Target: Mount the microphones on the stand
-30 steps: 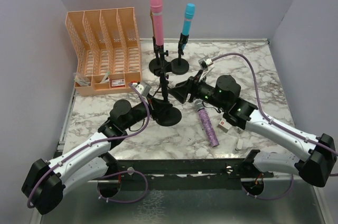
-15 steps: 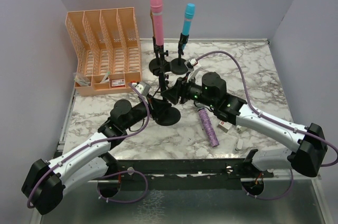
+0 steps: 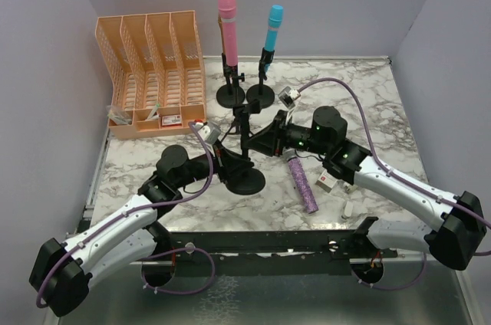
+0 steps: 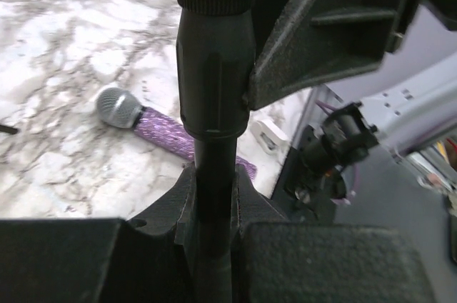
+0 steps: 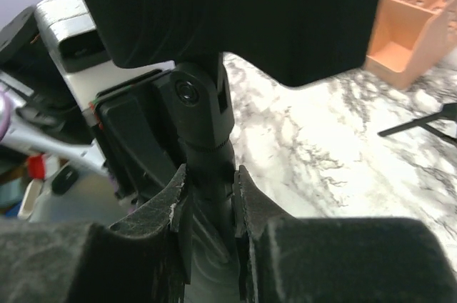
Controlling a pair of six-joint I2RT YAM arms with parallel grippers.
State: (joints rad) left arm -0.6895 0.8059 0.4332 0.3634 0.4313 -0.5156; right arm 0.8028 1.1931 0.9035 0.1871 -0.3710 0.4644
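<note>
An empty black stand (image 3: pixel 244 178) rises in the middle of the table, and both grippers are on its pole. My left gripper (image 3: pixel 224 159) is shut on the lower pole (image 4: pixel 213 113), its jaws pressed against both sides. My right gripper (image 3: pixel 257 138) is shut on the pole higher up, just under the clip joint (image 5: pixel 202 106). The glittery purple microphone (image 3: pixel 301 179) lies flat on the marble to the right of the stand, its silver head (image 4: pixel 118 108) towards the back. At the back, the pink microphone (image 3: pixel 227 27) and the blue microphone (image 3: pixel 272 30) stand upright in their own stands.
An orange slotted organizer (image 3: pixel 149 72) fills the back left corner, with a small white-and-red box (image 3: pixel 170 119) in its front tray. Another small box (image 3: pixel 326 182) and a white piece (image 3: pixel 347 208) lie right of the purple microphone. Walls close in on three sides.
My right gripper shut on the stand's pole. The stand's base slid a little nearer. My left gripper kept its hold.
</note>
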